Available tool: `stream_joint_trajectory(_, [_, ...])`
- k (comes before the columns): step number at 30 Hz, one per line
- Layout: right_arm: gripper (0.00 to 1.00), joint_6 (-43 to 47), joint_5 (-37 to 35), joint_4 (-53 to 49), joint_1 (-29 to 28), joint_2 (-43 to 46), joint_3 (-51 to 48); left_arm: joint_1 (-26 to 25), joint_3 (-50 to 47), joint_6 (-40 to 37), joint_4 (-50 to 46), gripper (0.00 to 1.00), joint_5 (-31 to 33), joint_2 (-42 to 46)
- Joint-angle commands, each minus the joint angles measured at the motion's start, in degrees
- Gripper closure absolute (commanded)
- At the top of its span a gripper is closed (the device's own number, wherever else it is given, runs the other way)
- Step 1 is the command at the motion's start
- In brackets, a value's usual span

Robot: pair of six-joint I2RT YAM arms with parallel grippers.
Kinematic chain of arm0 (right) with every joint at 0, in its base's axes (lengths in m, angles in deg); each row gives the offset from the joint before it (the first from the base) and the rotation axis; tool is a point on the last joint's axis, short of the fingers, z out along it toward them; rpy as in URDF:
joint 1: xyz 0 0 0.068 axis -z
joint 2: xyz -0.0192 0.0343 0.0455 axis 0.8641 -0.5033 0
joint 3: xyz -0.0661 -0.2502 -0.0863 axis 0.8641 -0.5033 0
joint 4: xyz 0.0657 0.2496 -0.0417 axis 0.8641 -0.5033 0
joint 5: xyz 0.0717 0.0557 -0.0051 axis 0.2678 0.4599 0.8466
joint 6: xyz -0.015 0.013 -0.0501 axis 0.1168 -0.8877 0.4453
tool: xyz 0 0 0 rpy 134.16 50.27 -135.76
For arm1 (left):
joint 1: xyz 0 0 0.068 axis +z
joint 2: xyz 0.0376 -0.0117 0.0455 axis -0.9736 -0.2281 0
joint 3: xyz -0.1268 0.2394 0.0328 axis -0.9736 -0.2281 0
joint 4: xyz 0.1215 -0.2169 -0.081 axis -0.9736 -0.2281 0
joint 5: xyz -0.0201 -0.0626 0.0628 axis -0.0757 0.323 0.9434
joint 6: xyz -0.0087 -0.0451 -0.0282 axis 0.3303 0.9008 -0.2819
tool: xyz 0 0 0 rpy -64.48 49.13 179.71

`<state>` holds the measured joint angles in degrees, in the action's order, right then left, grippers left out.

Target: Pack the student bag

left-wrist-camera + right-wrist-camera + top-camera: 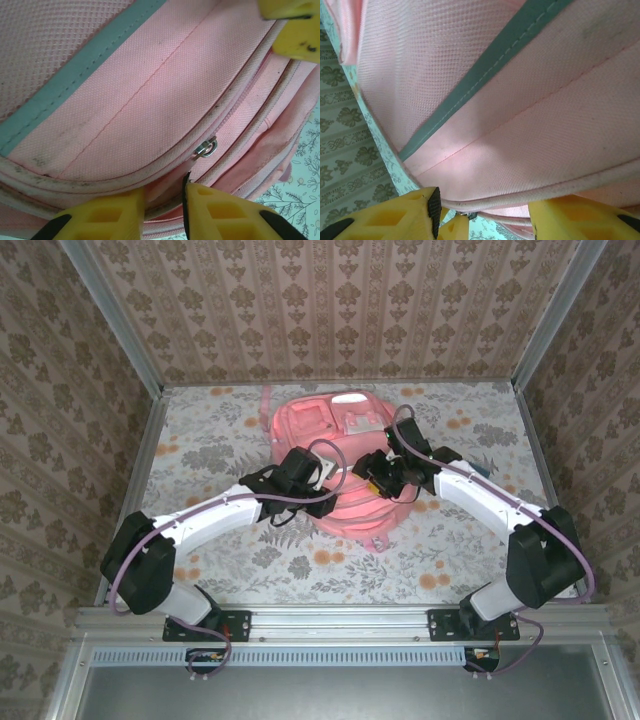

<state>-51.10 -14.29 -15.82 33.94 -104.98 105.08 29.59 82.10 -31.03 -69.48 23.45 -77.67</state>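
The student bag (335, 445) is a large salmon-pink backpack lying flat in the middle of the table, its grey-green stripe (75, 70) running across the front panel. My left gripper (322, 472) (165, 192) rests on the bag's near left part, its yellow fingers nearly together on the pale pink pull tab (192, 162) hanging from a metal zipper slider (207, 148). My right gripper (378, 478) (485, 205) sits on the near right part. Its fingers stand wide, with the front panel's piped rim (520, 197) between them. The right gripper's fingertips (297, 45) show at the top right of the left wrist view.
The floral tablecloth (200, 460) lies open on both sides of the bag. Patterned walls (60, 420) with metal posts close in the left, right and back. A pink strap (265, 400) trails off the bag's far left corner.
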Motion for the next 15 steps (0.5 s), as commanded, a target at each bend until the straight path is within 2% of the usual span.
stream_joint_trajectory(1, [0.49, -4.0, -0.3, 1.1, 0.2, -0.6, -0.9, -0.3, 0.5, 1.1, 2.6, 0.74, -2.2, -0.3])
stream_joint_trajectory(10, [0.49, -4.9, -0.3, 1.6, 0.2, -0.3, -1.6, -0.3, -2.2, 2.3, 6.2, 0.72, -6.4, 1.2])
stream_joint_trajectory(15, [0.5, -4.9, -0.4, 1.6, 0.3, -0.2, -1.8, -0.3, -2.0, 2.6, 6.8, 0.63, -5.4, 0.3])
